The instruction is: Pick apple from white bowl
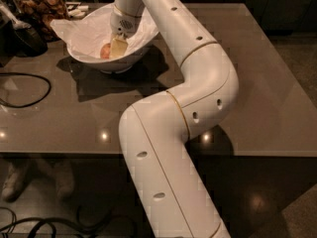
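Observation:
The white bowl [141, 36], lined with crinkled white paper, stands at the far left of the grey table. The small orange-red apple [104, 51] lies inside it, low in the hollow. My gripper [118, 47] reaches down into the bowl from the right, and its pale tip sits right against the apple's right side. The white arm runs back from the bowl across the table's middle and hides the bowl's right rim.
A glass jar of brown snacks [38, 4] stands behind the bowl at the far left. A dark object [20, 36] lies left of the bowl. A black cable [29, 90] loops on the table's left. The table's front edge [74, 152] runs below.

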Controlling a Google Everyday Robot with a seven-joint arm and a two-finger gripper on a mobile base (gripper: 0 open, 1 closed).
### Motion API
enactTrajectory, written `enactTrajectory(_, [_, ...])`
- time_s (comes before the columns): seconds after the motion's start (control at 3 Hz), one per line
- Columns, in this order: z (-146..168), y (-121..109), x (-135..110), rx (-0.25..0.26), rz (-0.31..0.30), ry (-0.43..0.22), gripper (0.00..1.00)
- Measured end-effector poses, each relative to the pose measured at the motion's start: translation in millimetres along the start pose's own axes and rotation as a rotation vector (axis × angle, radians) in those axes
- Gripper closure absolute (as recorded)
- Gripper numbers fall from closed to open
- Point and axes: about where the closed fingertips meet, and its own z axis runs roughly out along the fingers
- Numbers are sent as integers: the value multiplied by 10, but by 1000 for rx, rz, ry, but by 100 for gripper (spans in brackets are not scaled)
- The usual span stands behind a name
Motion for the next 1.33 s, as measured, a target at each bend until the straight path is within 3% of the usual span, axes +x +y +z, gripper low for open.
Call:
enactTrajectory(0.33, [0, 0, 0, 0, 0, 0, 91])
enactTrajectory(0.67, [0, 0, 0, 0, 0, 0, 100])
enactTrajectory(1.33, [-584, 10, -388, 123, -61, -47, 100])
